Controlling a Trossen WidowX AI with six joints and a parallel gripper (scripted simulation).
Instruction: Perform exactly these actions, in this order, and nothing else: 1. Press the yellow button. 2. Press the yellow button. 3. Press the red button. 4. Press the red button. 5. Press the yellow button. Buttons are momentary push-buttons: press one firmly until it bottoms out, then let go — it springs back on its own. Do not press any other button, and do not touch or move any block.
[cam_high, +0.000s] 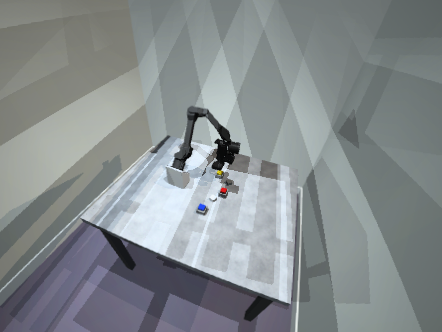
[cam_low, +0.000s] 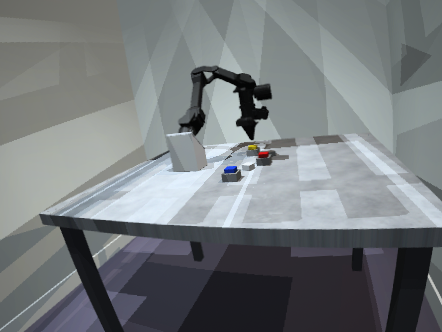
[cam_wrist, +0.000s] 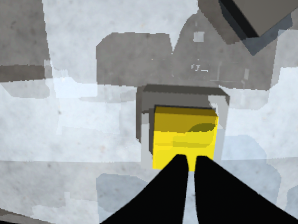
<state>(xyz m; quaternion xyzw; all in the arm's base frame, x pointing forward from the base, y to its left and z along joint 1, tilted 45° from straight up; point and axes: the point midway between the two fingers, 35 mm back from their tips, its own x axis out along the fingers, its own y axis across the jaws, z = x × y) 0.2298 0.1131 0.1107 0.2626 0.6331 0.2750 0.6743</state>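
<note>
Your black, segmented arm (cam_high: 189, 131) (cam_low: 197, 95) carries a cylindrical black part (cam_high: 234, 147) (cam_low: 263, 91) at its three o'clock side; its matte black fingers taper to narrow, blunt tips in the wrist view.

arm (cam_low: 199, 92) bent over tbl (cam_low: 240, 236) | blu btn (cam_low: 230, 170) nr wht blk (cam_low: 248, 166)
</note>
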